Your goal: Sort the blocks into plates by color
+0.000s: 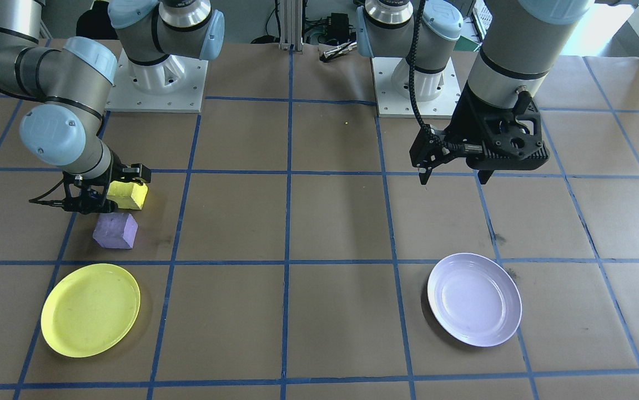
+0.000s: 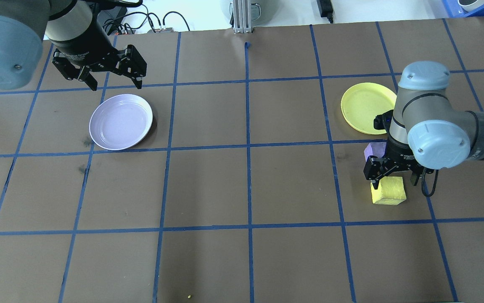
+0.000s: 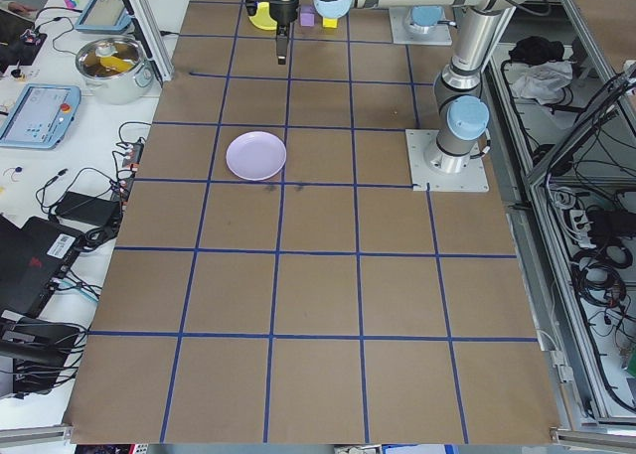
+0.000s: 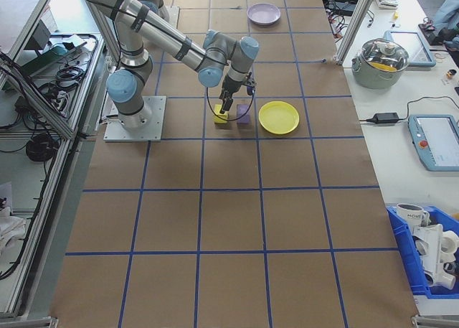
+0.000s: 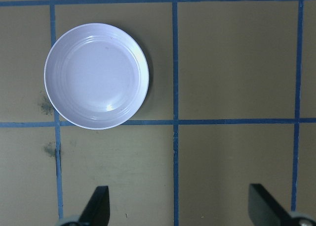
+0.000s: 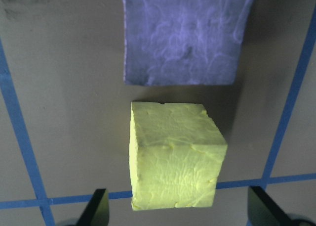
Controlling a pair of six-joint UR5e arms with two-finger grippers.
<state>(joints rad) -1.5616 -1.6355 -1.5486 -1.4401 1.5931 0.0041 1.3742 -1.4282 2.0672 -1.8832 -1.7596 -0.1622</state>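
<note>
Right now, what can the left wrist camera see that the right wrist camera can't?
Only the left wrist view shows the lavender plate, empty, with the left end effector open and hanging apart from it. Only the right wrist view shows the yellow block and the purple block beyond it, with the open right end effector above the yellow one. Both show brown table with blue tape lines and two dark fingertips at the bottom edge.

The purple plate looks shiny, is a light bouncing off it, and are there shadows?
Yes: in the left wrist view the purple plate has pale glare on its rim and a dark shadow to its right; in the front-facing view it also gleams.
</note>
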